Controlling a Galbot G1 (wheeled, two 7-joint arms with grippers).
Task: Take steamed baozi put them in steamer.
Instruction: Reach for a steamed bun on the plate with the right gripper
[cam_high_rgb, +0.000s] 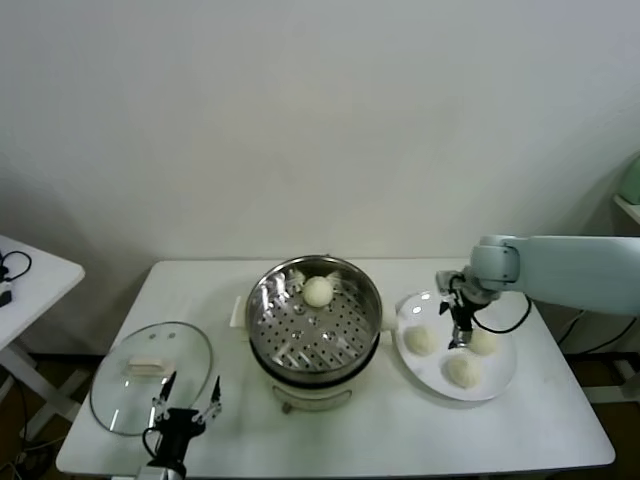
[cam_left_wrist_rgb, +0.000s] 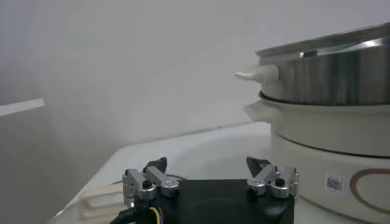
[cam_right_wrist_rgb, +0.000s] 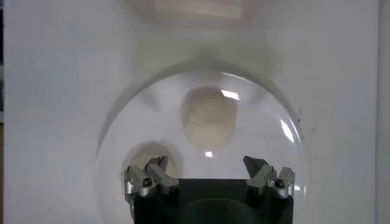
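On the white table — steamer, plate — plain wall behind.

We see a plain white wall behind a white desk. Another white table stands to the left, with dark cables on it.

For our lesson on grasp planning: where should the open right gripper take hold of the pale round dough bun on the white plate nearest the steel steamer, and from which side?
Probably from straight above, closing across the pale round dough bun at its widest middle. It sits dome-up on the flat white plate, apart from its neighbours, and the right gripper hovers open beside it.
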